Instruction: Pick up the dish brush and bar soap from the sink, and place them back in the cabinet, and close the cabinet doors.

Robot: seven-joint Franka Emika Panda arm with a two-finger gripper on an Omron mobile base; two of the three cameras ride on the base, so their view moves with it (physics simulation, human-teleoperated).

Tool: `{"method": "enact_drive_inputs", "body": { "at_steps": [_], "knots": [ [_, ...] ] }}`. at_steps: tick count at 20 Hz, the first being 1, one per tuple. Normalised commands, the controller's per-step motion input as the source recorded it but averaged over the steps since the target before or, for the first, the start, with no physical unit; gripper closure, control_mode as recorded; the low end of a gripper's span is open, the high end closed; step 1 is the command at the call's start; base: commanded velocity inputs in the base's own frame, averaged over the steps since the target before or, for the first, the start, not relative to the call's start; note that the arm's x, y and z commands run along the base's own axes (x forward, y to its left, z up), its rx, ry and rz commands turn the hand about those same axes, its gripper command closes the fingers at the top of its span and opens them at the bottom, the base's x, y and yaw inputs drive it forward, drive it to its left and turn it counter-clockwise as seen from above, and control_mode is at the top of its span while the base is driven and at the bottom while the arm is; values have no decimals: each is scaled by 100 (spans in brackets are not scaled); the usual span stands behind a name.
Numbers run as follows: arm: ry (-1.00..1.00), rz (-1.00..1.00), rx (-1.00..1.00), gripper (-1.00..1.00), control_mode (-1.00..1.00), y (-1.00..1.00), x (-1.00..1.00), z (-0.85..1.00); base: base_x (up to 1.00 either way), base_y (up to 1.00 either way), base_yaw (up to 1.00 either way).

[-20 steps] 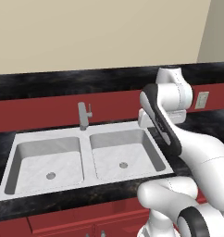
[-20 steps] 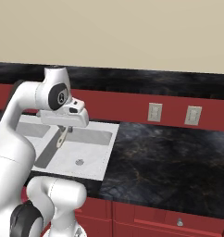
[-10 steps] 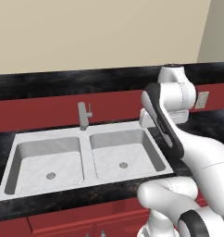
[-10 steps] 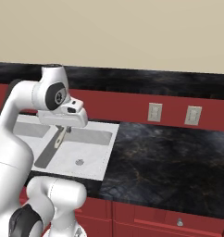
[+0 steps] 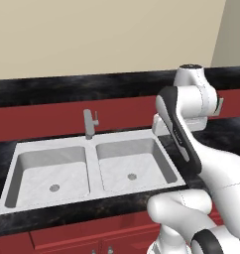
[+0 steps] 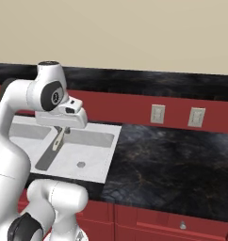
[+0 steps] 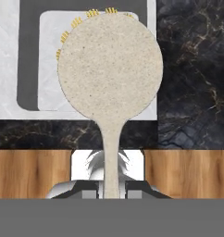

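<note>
**Dish brush held above the sink's right basin**

We see the gripper (image 7: 111, 190) closed narrowly on the handle of the dish brush (image 7: 110, 74), whose round pale head with short yellow bristles at its far rim extends away from the fingers. In the right base view the brush (image 6: 57, 139) hangs tilted below the hand, over the sink (image 6: 94, 164). Beneath the brush head in the hand view lie the sink's white rim (image 7: 5, 69) and a basin floor, with the black marbled counter (image 7: 192, 69) to one side and a strip of wooden floor (image 7: 30, 173) nearer the fingers.

In the left base view the double-basin sink (image 5: 94, 146) sits in the black counter (image 5: 67, 211), the grey faucet (image 5: 89, 124) upright behind the divider. Both basins look bare apart from their drains; we cannot make out the bar soap. The red backsplash (image 6: 130, 108) carries two wall outlets (image 6: 157, 114), well apart from the arm. Red drawer fronts (image 6: 163, 223) run below the counter. The robot's own white arm (image 5: 184, 134) covers the counter right of the sink in the left base view
</note>
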Motion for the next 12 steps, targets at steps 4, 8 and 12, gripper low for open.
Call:
{"method": "enact_drive_inputs", "body": {
  "at_steps": [4, 8, 12],
  "knots": [
    [0, 0, 0, 100, 100, 0, 0, 0, -48, -21, -7],
    [0, 0, 0, 100, 100, 0, 0, 0, -51, -18, -34],
    [0, 0, 0, 100, 100, 0, 0, 0, -48, -8, -56]
  ]
}}
